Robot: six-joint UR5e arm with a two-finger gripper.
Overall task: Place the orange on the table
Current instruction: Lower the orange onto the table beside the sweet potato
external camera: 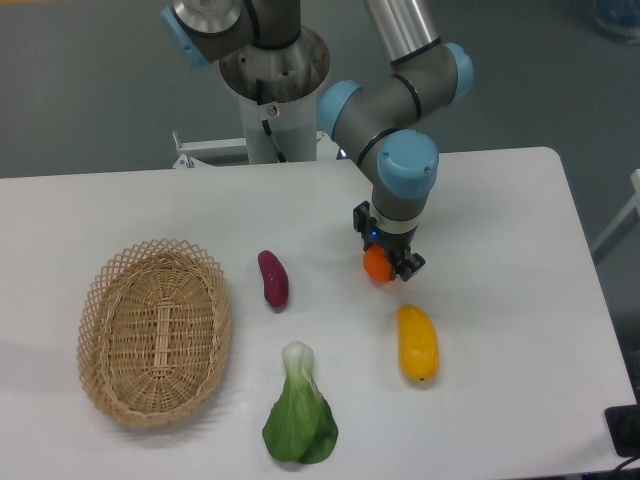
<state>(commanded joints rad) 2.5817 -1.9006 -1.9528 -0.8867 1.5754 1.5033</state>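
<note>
One small round bright-orange fruit (378,264) sits gripped between the closed jaws, low over the white smooth desk (500,250), probably ready for release.

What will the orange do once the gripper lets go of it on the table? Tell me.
The orange is ball-shaped, so it will probably roll on the smooth white table unless set down gently. Its skin looks smooth, so it might slip in the gripper. It seems small and firm, so likely light and not easily crushed. The yellow fruit nearby could stop it.
</note>
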